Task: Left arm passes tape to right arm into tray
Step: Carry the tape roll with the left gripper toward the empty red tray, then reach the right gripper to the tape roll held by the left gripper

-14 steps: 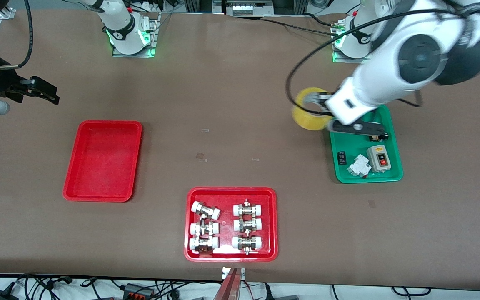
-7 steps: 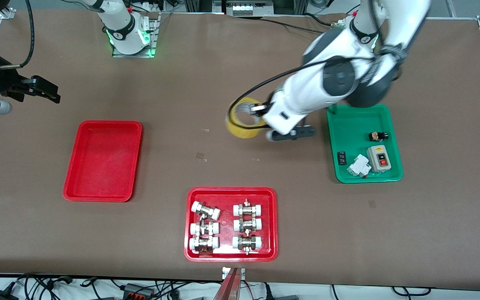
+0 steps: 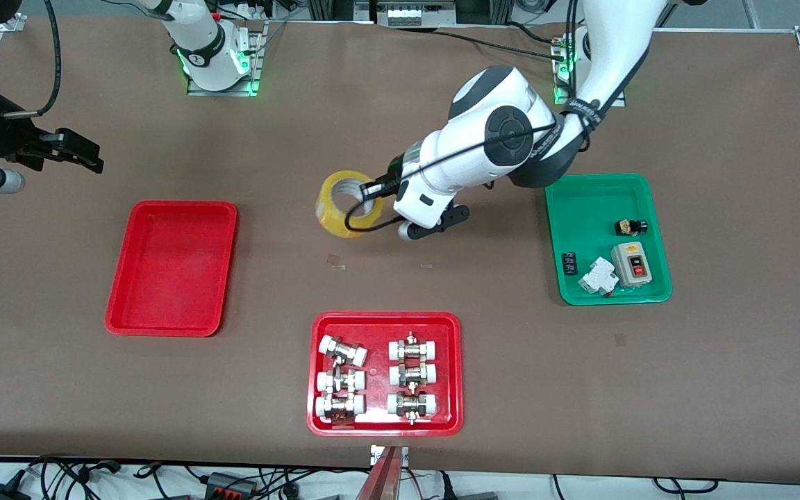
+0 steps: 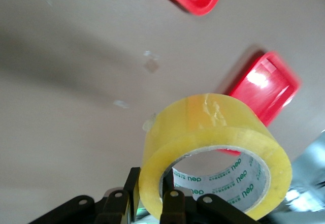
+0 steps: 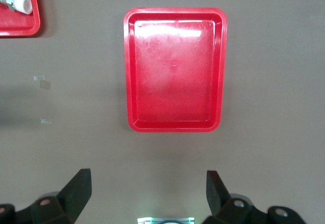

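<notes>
The yellow tape hangs above the middle of the table, with my left gripper shut on its wall. In the left wrist view the tape fills the foreground. One of the fingers is outside the ring and the other is inside it; the left gripper pinches the wall between them. The plain red tray lies toward the right arm's end. My right gripper waits open over bare table at that end. The right wrist view shows the right gripper wide open with nothing between its fingers, and the tray ahead of it.
A red tray of white-capped fittings lies nearer to the front camera, in the middle. A green tray with switch parts sits toward the left arm's end. Small scraps of tape are stuck on the brown table.
My left arm has swung the tape from beside the green tray to over the middle of the table, toward the right arm's end. The right arm has stayed still.
</notes>
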Available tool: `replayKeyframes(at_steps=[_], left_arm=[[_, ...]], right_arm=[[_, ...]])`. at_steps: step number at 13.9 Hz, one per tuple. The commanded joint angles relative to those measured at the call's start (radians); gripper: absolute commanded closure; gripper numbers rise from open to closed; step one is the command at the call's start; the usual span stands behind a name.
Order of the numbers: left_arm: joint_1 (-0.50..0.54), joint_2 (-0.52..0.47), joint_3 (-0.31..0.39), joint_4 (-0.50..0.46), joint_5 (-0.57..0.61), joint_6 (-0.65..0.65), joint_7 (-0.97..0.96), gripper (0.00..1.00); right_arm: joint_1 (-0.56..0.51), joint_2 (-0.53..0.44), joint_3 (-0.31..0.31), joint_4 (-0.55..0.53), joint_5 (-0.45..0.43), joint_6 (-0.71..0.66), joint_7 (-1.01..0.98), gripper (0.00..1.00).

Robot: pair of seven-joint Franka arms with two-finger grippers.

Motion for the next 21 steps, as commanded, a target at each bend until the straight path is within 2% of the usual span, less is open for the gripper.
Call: replayKeyframes(at_steps=[1, 4, 6, 8, 13, 15, 18, 21], left_arm=[[-0.073, 0.043, 0.009, 0.046, -0.026, 0.162, -0.256, 0.95], [-0.076, 0.054, 0.003, 0.047, -0.070, 0.225, -0.397, 0.95], [-0.072, 0.054, 0.003, 0.047, -0.204, 0.224, -0.448, 0.95], [-0.066, 0.056, 0.011, 0.047, -0.326, 0.227, -0.471, 0.94], [-0.056, 0.083, 0.012, 0.073, -0.351, 0.231, -0.448, 0.92], [-0.052, 0.083, 0.014, 0.073, -0.342, 0.231, -0.421, 0.97], [-0.050, 0.083, 0.014, 0.072, -0.345, 0.231, -0.329, 0.99], [-0.056, 0.086, 0.014, 0.072, -0.342, 0.234, -0.303, 0.99]], right_arm=[[-0.003, 0.006, 0.009, 0.007, 0.009, -0.032, -0.013, 0.00], [-0.006, 0.006, 0.009, 0.007, 0.127, -0.045, -0.014, 0.00], [-0.006, 0.018, 0.009, 0.007, 0.227, -0.043, -0.037, 0.00], [-0.010, 0.046, 0.009, 0.008, 0.383, -0.034, -0.074, 0.00], [-0.012, 0.156, 0.003, 0.011, 0.745, 0.090, -0.160, 0.00], [-0.001, 0.214, 0.009, 0.011, 0.865, 0.153, -0.188, 0.00], [0.048, 0.271, 0.015, 0.011, 0.954, 0.259, -0.197, 0.00], [0.109, 0.302, 0.015, 0.010, 0.966, 0.325, -0.200, 0.00]])
